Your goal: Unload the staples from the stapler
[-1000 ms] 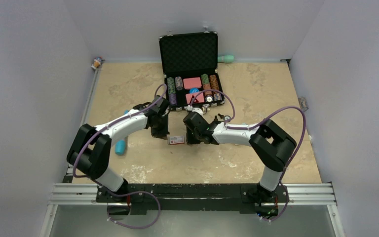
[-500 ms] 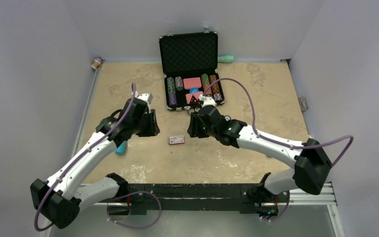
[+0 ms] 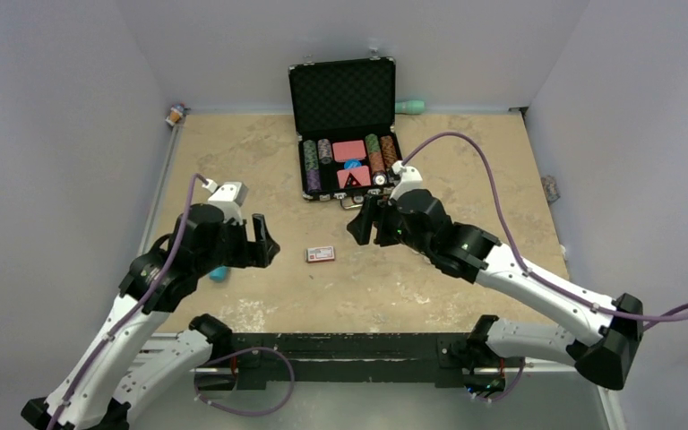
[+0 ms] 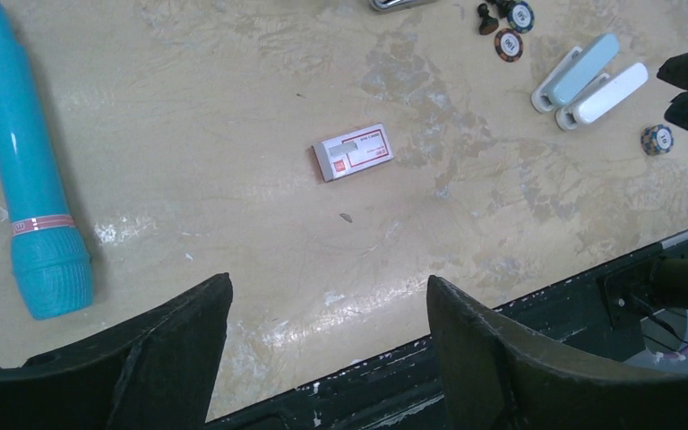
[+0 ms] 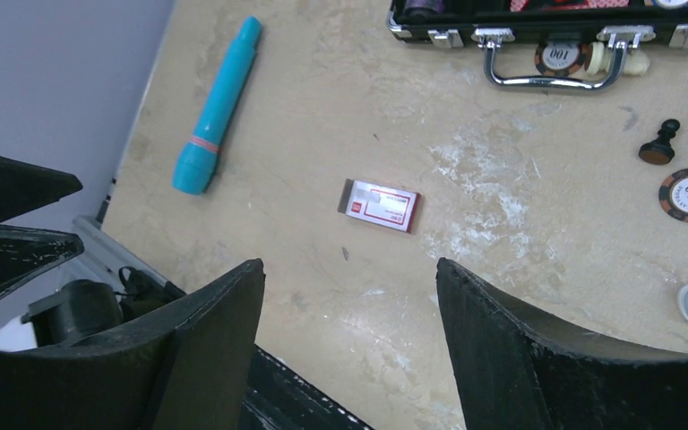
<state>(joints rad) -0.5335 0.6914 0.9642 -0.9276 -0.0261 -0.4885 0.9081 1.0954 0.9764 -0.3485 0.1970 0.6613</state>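
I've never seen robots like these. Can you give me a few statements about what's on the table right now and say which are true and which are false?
1. The left pincer and the right pincer are both open and hold nothing. True.
2. The small red-and-white box sits inside the black case. False: it lies on the table between the arms.
3. The case's lid is shut. False: it stands open, with chips showing.
4. A turquoise tube lies on the table. True.
5. The right pincer holds the stapler. False: it lies on the table, untouched.
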